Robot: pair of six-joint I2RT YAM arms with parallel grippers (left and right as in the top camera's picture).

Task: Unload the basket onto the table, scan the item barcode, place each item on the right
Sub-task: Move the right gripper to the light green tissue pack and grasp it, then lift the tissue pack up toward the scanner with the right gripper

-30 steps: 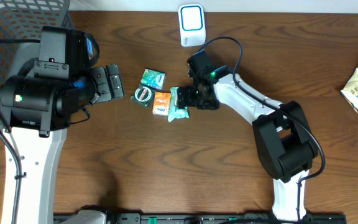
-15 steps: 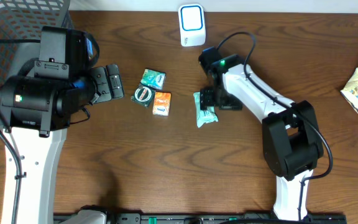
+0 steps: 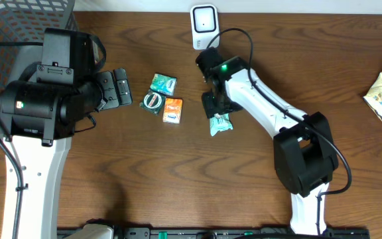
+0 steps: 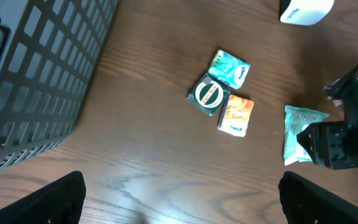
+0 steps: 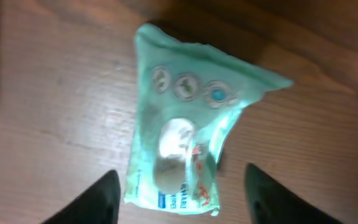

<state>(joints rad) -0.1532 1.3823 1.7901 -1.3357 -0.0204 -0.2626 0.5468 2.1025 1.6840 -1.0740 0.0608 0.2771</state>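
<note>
One teal packet [image 5: 185, 130] lies below the right gripper's [image 5: 182, 190] spread jaws.

Left arm [image 3: 35, 109]: sits at the left side, wrist bent down, left gripper [image 3: 119, 88] pointing mostly down, jaws spread wide. Right arm [image 3: 265, 107]: stretched from the near right toward the far centre, wrist bent over, right gripper [image 3: 216, 106] aimed straight down, fingers [image 5: 101, 198] apart.

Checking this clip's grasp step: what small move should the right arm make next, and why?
Probably move the right gripper left, away from the teal packet: its fingers are raised above the packet, which lies flat on the table, not gripped, and the scanner sits nearby.
</note>
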